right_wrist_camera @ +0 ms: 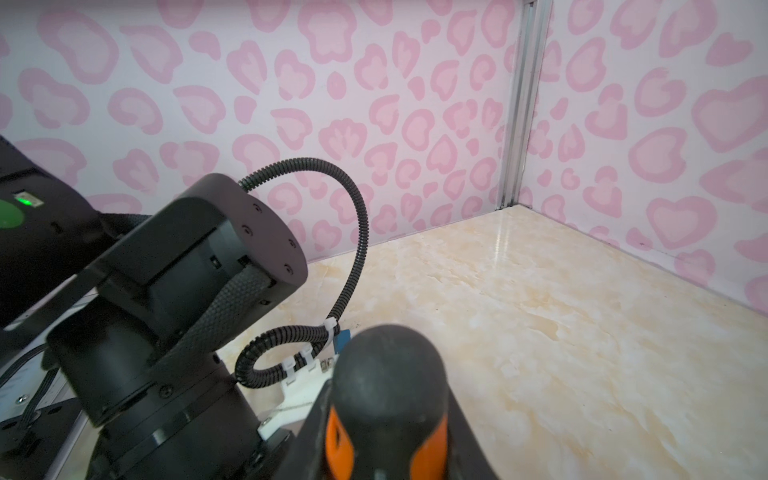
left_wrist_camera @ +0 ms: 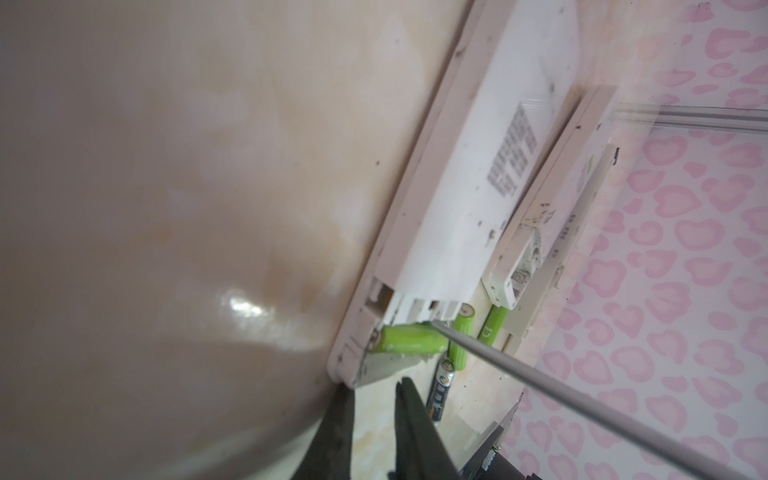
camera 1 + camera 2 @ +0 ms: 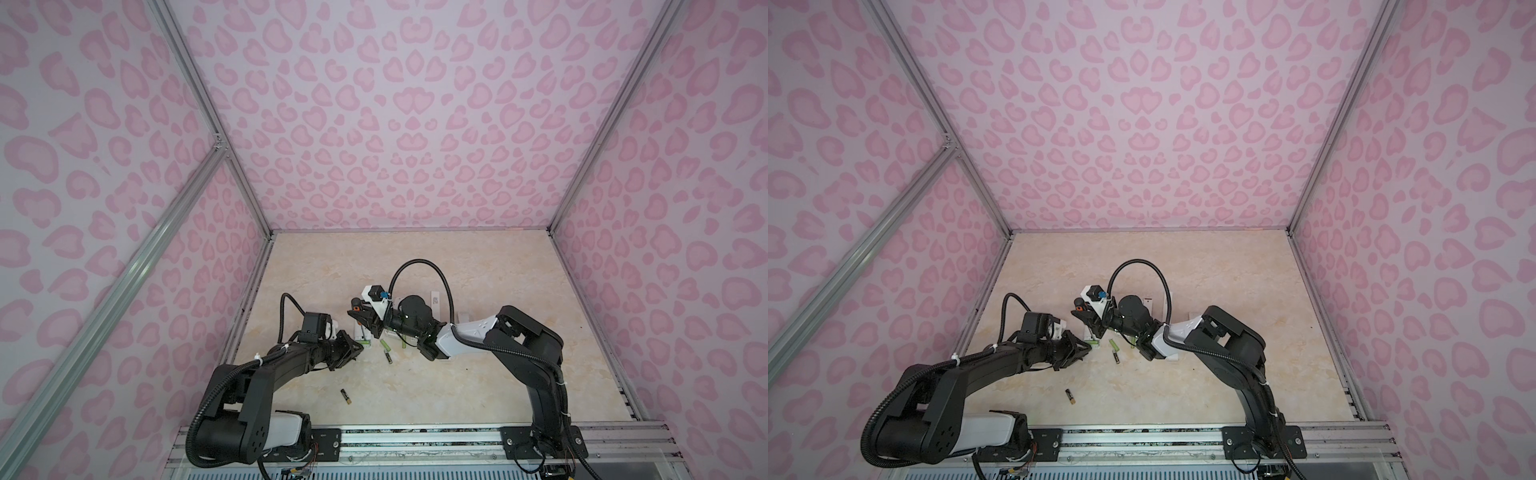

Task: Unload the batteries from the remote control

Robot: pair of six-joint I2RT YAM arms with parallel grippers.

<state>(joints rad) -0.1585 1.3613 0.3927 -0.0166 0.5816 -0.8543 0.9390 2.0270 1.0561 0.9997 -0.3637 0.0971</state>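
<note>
Right fingers (image 1: 307,449) clenched on orange-handled screwdriver (image 1: 388,395); shaft tip at lime battery (image 2: 409,338) in remote (image 2: 457,199) open bay. Left fingers (image 2: 411,415) slightly parted, empty, by remote corner.

Walls (image 3: 395,83) on three sides of the desk (image 3: 478,374) are pale lilac with pink heart-ish leopard blotches, and bare aluminium posts (image 3: 203,95) rise from the desk's back corners. Desk top is glossy cream marble-look, with a slotted aluminium rail (image 3: 415,438) along its near edge.

Walls (image 3: 415,124): pale lilac, pink blotches. Tabletop (image 3: 457,374): beige marbling. Remote control (image 2: 478,166): white. Batteries (image 2: 409,338): lime green, black-gold. Screwdriver handle (image 1: 388,415): orange, black.
</note>
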